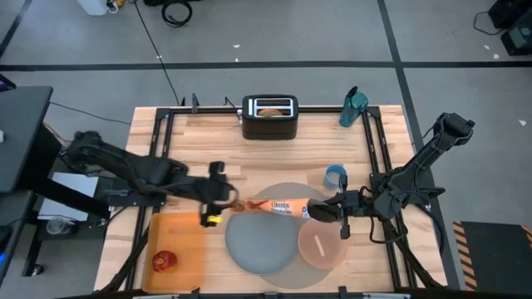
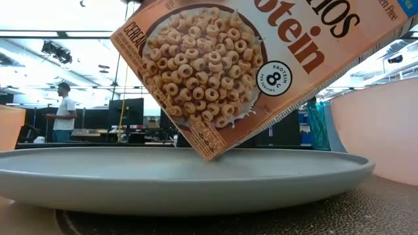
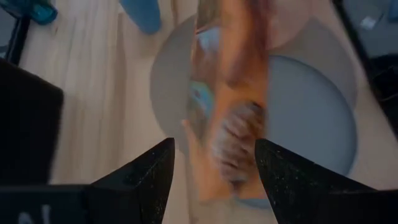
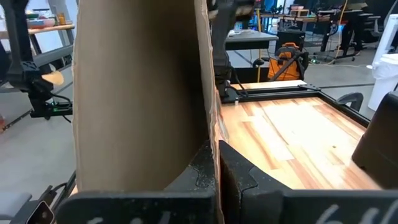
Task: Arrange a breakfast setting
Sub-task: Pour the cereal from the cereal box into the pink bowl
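Grey-blue plate (image 2: 183, 173) — tilted cereal box (image 2: 255, 65) above

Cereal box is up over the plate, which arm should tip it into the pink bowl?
Right. The right gripper is shut on the cereal box, beside the pink bowl. The left gripper is open at the far end.

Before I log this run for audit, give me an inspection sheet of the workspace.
Surface: wooden table, round grey mat.
Job's things: cereal box tilted over grey-blue plate; pink bowl; red fruit on orange tray; blue cup.
Clutter: black toaster, teal bottle.
Grippers: right claw shut on box; left claw open beside it.
Cables: black cable on floor.
Surroundings: person standing.
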Controlling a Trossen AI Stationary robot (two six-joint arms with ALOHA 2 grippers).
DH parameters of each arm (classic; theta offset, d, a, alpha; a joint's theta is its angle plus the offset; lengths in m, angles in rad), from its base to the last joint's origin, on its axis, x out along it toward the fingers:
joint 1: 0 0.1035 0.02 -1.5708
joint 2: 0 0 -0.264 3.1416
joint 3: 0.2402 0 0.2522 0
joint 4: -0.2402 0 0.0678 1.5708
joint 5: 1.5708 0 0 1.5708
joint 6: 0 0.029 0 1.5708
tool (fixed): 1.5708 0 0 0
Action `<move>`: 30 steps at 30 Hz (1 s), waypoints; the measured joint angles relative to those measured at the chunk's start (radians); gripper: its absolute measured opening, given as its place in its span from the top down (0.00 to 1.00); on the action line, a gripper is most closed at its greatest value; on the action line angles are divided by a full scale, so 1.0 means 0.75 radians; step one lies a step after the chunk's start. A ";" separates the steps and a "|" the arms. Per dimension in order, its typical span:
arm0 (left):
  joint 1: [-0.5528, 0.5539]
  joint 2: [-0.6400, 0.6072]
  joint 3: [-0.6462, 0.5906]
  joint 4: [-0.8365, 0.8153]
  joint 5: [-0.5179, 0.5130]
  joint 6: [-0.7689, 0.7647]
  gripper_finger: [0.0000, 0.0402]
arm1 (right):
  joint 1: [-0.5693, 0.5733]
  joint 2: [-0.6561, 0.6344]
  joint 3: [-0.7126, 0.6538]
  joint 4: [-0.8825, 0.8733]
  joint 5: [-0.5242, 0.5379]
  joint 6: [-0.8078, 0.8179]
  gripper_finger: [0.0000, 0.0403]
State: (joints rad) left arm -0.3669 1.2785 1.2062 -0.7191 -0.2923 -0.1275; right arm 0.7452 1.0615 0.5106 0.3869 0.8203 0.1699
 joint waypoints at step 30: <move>-0.105 -0.141 -0.926 1.052 -0.166 -0.156 0.14 | 0.000 0.000 0.000 -0.003 0.033 0.030 0.98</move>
State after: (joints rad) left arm -0.4453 1.1728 0.5117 0.0701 -0.4171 -0.2442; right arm 0.7452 1.0615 0.5106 0.3845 0.8452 0.1926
